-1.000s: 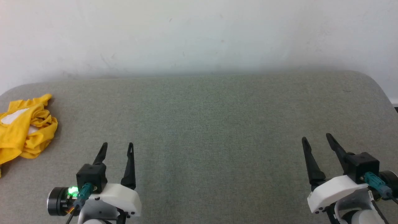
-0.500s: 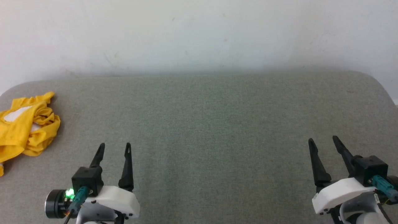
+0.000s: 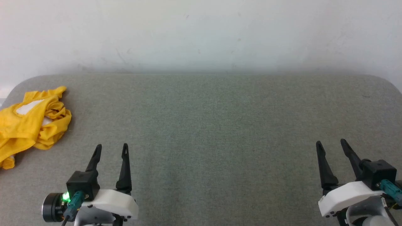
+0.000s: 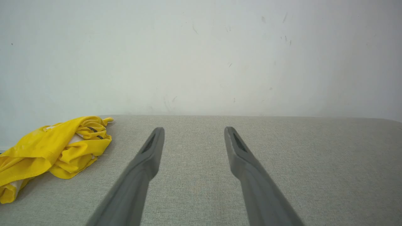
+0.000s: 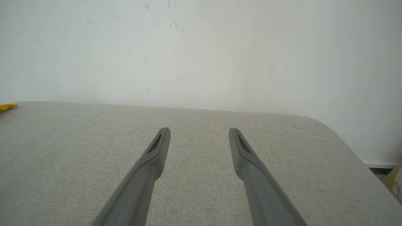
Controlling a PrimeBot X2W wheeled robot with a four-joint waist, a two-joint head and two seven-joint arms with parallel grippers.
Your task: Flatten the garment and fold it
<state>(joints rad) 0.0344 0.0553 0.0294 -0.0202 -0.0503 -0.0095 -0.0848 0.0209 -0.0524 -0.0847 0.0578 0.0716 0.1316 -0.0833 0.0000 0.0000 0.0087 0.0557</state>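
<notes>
The T-shirt [image 3: 31, 122] lies crumpled in a heap at the table's [image 3: 201, 119] far left end, untouched. A white patch shows among its folds, perhaps the inside of the neck; the creases hide too much to be sure. The left gripper [image 3: 112, 145] hovers over the table's near left part, near the T-shirt but apart from it, jaws spread and empty. The right gripper [image 3: 331, 142] hovers over the table's near right part, jaws likewise spread, holding nothing.

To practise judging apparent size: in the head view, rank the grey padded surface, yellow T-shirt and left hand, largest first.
1. grey padded surface
2 and 3 unranked: yellow T-shirt and left hand look alike; the hand is nearer the camera, the shirt cut off at the edge.
</notes>
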